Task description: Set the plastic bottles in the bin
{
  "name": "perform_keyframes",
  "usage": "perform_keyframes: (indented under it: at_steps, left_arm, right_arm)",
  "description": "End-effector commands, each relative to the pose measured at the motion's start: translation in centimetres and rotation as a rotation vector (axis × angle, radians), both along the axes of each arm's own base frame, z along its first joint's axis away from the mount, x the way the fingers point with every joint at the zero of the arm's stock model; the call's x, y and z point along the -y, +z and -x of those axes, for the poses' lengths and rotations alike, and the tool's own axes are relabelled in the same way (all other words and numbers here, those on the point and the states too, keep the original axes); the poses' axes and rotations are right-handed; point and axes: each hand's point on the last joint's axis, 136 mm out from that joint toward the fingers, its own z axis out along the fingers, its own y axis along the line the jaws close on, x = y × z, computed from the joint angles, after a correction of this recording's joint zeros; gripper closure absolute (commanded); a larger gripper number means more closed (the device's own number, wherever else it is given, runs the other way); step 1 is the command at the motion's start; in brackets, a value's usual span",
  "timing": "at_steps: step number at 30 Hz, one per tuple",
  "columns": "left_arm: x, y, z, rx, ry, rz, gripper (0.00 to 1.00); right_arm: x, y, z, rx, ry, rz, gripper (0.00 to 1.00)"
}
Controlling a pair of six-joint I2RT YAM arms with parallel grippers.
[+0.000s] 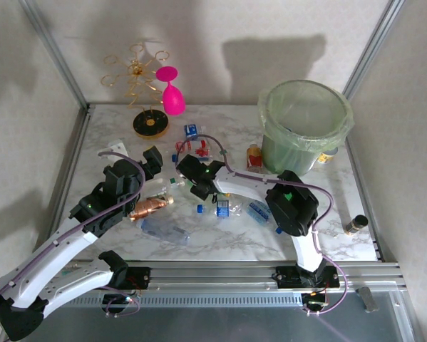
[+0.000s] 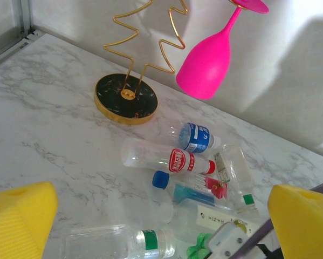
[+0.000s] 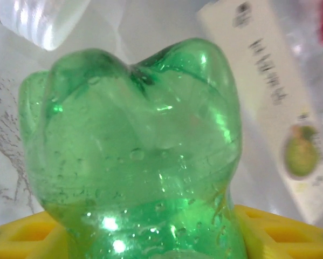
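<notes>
Several plastic bottles (image 2: 172,160) lie clustered on the marble table (image 2: 48,124), clear ones with blue, red and green labels; more of these bottles (image 1: 227,207) lie mid-table. A green bottle (image 3: 134,156) sits base-forward between yellow fingers (image 3: 282,232), with my right gripper (image 3: 150,240) closing on it. That right gripper (image 1: 190,175) is low over the cluster. My left gripper (image 2: 161,226) hovers open above the bottles, its yellow pads (image 2: 18,218) wide apart and holding nothing; the same left gripper (image 1: 153,159) is just left of the right one. The pale-green bin (image 1: 306,125) stands back right.
A gold wire rack (image 1: 138,78) on a black base (image 2: 126,98) and a pink wine glass (image 2: 207,67) stand at the back left. A copper-coloured bottle (image 1: 150,208) lies near the left arm. A small dark bottle (image 1: 356,224) lies at the right edge.
</notes>
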Motion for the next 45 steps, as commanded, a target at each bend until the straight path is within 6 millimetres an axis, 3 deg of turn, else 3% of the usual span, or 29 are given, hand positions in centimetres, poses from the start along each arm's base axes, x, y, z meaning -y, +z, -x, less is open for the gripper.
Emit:
perform_keyframes:
  at_steps: [1,6,11,17,20,23,26,28,31,34,39,42,45]
  left_arm:
    - [-0.1,1.9,0.3,0.022,-0.017,0.017,0.0]
    - [1.0,5.0,1.0,0.065,-0.102,0.087,0.01]
    - [4.0,7.8,1.6,0.12,-0.28,0.165,0.0]
    - [7.7,11.5,4.3,0.288,-0.565,0.265,0.01]
    - [9.2,11.8,4.4,0.294,-0.643,0.269,0.01]
    - [11.4,11.3,4.2,0.258,-0.735,0.278,0.02]
    - [11.8,9.0,2.3,0.17,-0.682,0.258,0.02]
    - [12.5,6.1,0.7,0.069,-0.649,0.227,0.02]
    - [14.8,2.0,-0.4,-0.08,-0.685,0.253,0.01]
    - [17.9,-0.6,0.0,-0.161,-0.807,0.361,0.0]
    - [20.8,-3.3,0.6,-0.165,-0.858,0.434,0.0]
    - [23.8,-5.2,1.2,-0.239,-0.893,0.329,0.01]
    - [25.7,-5.3,1.9,-0.238,-0.901,0.189,0.02]
  right_arm:
    - [0.1,3.5,0.1,0.057,-0.013,-0.049,0.38]
    - [0.0,8.2,1.1,0.077,-0.033,-0.176,0.39]
    - [0.8,14.2,2.4,0.101,-0.049,-0.338,0.4]
    - [3.2,23.2,3.5,0.167,-0.08,-0.594,0.41]
    - [5.9,28.2,3.0,0.219,-0.117,-0.753,0.41]
    - [9.8,33.1,2.0,0.314,-0.179,-0.907,0.41]
    - [15.3,36.7,-0.2,0.451,-0.317,-1.012,0.42]
    - [18.3,38.3,-1.3,0.536,-0.404,-1.053,0.42]
    - [21.9,39.3,-3.4,0.623,-0.539,-1.061,0.42]
    - [24.6,38.8,-6.1,0.637,-0.659,-1.048,0.43]
    - [27.5,36.2,-10.8,0.594,-0.793,-1.007,0.43]
    - [28.9,33.8,-13.5,0.51,-0.863,-1.004,0.44]
    - [30.0,30.8,-15.5,0.414,-0.935,-0.971,0.45]
